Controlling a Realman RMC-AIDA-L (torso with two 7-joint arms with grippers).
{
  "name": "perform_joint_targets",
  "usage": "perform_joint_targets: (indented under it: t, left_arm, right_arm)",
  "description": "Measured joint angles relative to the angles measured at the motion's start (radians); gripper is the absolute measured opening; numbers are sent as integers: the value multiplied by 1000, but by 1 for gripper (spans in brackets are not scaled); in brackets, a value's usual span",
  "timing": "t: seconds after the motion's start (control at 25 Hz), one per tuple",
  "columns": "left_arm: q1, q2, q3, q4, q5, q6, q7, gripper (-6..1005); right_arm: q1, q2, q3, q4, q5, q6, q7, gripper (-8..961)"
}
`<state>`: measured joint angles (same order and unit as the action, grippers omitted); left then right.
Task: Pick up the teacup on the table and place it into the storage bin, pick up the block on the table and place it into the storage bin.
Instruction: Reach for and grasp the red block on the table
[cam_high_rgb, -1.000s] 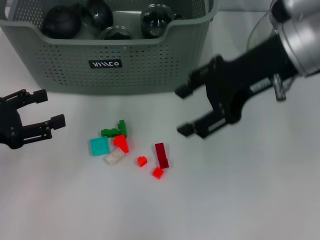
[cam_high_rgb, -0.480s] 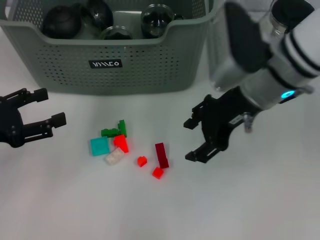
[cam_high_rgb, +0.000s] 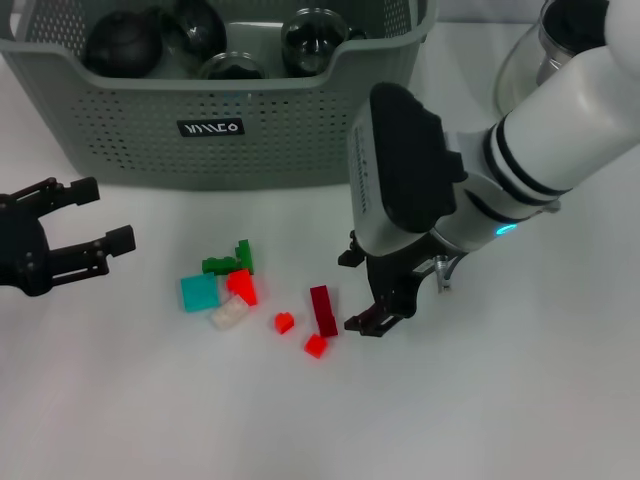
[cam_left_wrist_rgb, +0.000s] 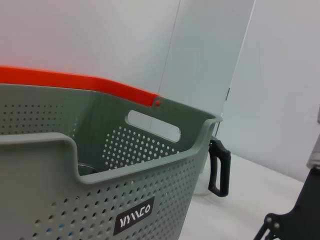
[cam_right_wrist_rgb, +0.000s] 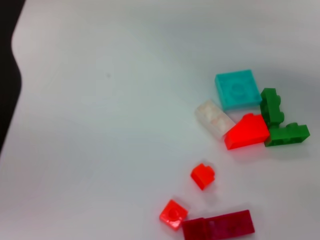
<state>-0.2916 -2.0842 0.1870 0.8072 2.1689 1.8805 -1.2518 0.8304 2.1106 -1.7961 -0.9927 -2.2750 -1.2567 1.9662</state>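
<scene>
- The right arm reaches in from the bench's far right corner, its white forearm bent sharply down so the black right gripper (cam_high_rgb: 366, 291) points at the bench top near the middle.
- Its jaws are spread, holding nothing, one fingertip nearer the storage bin and one nearer the front edge.
- That gripper hangs just beside the dark red block (cam_high_rgb: 322, 310), on the block's right, low over the surface; I cannot tell whether a fingertip touches the bench.
- The left gripper (cam_high_rgb: 95, 216) sits out at the left edge of the bench, raised and level, its two black fingers (cam_high_rgb: 109, 243) parted and empty, well apart from the blocks.
- The storage bin (cam_high_rgb: 230, 130), grey-green with perforated walls and a small black label, stands along the far edge of the bench; dark round glassy things lie inside it.
- The blocks lie in a loose cluster in front of the bin, towards the middle of the bench: a teal flat square (cam_high_rgb: 198, 292), a green piece (cam_high_rgb: 231, 262), a bright red wedge (cam_high_rgb: 242, 286) and a whitish brick (cam_high_rgb: 229, 314) bunched together.
- A small red piece (cam_high_rgb: 284, 322) lies between that bunch and the dark red block, and another small red piece at that block's front end.
- A clear glass vessel (cam_high_rgb: 520, 70) stands at the far right corner, partly hidden by the right arm.
- From the left wrist, the bin fills the lower left of the view, with a black handle (cam_left_wrist_rgb: 220, 167) showing past its corner.
</scene>
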Motion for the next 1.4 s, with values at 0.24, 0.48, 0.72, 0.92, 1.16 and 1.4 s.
perform_joint_targets:
  t: [0.24,0.48,0.72,0.92,1.16,1.4]
  left_arm:
    - [1,-1,0,-6,0,-1,0,862]
    - [2,-1,0,-8,0,-2,0,862]
    - [3,0,0,-8,0,-2,0,862]
    - [3,0,0,-8,1,-2,0,862]
    - [3,0,0,-8,3,-1,0,862]
    - [3,0,0,-8,6,-1,0,862]
  right_arm:
    - [0,0,-46,4,29,40,2,804]
    - [4,1,-79,19,40,60,3,807]
    - [7,2,-85,31,40,64,10,846]
    - [10,4,-93,46,45,81,11,846]
    - [13,5,-127,60,66,112,11,847]
    - [15,5,-135,67,72,127,11,846]
